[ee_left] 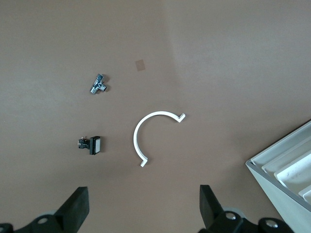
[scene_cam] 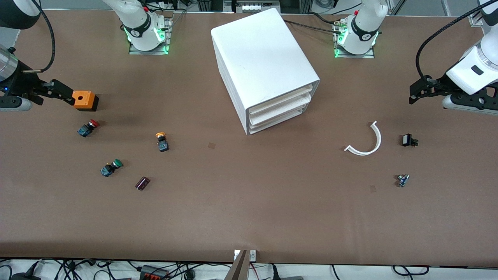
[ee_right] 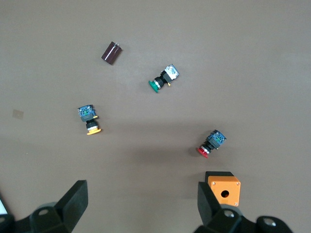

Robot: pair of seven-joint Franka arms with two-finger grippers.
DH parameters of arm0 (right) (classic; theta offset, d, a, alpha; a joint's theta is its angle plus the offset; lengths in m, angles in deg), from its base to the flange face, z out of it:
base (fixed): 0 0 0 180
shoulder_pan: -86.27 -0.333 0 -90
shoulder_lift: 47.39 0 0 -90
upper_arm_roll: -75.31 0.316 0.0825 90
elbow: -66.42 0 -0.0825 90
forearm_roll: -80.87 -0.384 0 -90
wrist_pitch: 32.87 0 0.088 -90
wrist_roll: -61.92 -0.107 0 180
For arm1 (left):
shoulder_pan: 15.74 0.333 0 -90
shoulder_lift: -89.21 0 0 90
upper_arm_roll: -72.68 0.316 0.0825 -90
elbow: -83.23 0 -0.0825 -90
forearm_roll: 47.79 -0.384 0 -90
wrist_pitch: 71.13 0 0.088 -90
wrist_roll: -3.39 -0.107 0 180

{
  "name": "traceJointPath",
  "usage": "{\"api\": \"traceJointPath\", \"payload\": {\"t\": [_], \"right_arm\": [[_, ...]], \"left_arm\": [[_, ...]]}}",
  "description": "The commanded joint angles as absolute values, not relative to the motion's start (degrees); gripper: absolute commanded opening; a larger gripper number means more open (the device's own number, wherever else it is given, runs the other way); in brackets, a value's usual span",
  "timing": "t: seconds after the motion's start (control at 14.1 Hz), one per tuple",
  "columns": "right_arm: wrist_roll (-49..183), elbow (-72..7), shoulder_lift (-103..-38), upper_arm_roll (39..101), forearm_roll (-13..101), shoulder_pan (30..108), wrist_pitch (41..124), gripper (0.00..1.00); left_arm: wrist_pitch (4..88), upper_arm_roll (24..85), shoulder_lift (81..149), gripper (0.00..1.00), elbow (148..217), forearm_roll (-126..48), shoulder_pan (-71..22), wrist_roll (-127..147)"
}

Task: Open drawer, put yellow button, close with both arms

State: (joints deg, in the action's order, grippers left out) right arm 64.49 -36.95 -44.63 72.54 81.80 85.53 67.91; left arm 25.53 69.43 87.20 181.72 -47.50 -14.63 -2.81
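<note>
Nothing is done yet: yellow button lies untouched at eight o'clock of the seemingly shut drawer, while left gripper and right gripper wait wide-jawed, empty.

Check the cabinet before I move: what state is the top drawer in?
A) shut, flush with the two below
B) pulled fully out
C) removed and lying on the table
A: the top drawer sits flush in the white cabinet, level with the two drawers below it.
</note>
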Motion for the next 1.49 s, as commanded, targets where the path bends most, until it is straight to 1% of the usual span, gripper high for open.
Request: {"api": "traceJointPath", "payload": {"t": [0.0, 0.36, 0.57, 0.78, 1.07, 1.21, 1.28, 1.42], "right_arm": [[65.0, -38.17, -43.61, 72.76, 82.71, 85.22, 68.82, 1.0], [65.0, -38.08, -43.79, 72.76, 82.63, 84.95, 68.91, 1.0], [64.82, -38.0, -44.75, 72.76, 82.71, 84.25, 70.75, 1.0], [64.29, -37.82, -46.24, 72.76, 82.8, 83.2, 70.84, 1.0], [63.94, -38.0, -48.79, 72.85, 82.63, 81.45, 70.14, 1.0], [63.77, -37.73, -50.46, 72.85, 82.02, 80.04, 70.4, 1.0], [63.33, -37.73, -51.43, 72.85, 81.84, 79.25, 71.1, 1.0], [62.36, -37.64, -53.88, 72.85, 80.52, 77.49, 73.55, 1.0]], "left_arm": [[24.32, 69.34, 87.54, 1.0, 180.44, -46.92, -14.34, -3.82], [24.32, 69.25, 87.54, 1.0, 180.44, -46.92, -14.42, -3.82], [24.41, 69.25, 87.54, 1.0, 180.35, -46.92, -14.42, -3.73], [23.54, 69.34, 87.98, 1.0, 180.35, -46.92, -14.42, -3.82], [12.32, 69.08, 91.93, 1.0, 176.15, -46.13, -15.47, -4.43], [7.03, 68.99, 93.08, 1.0, 174.29, -42.63, -16.53, -4.52], [5.79, 68.99, 93.17, 1.0, 174.29, -40.17, -16.79, -4.52], [4.99, 68.99, 95.53, 1.0, 174.2, -34.11, -16.8, -4.52]]}}
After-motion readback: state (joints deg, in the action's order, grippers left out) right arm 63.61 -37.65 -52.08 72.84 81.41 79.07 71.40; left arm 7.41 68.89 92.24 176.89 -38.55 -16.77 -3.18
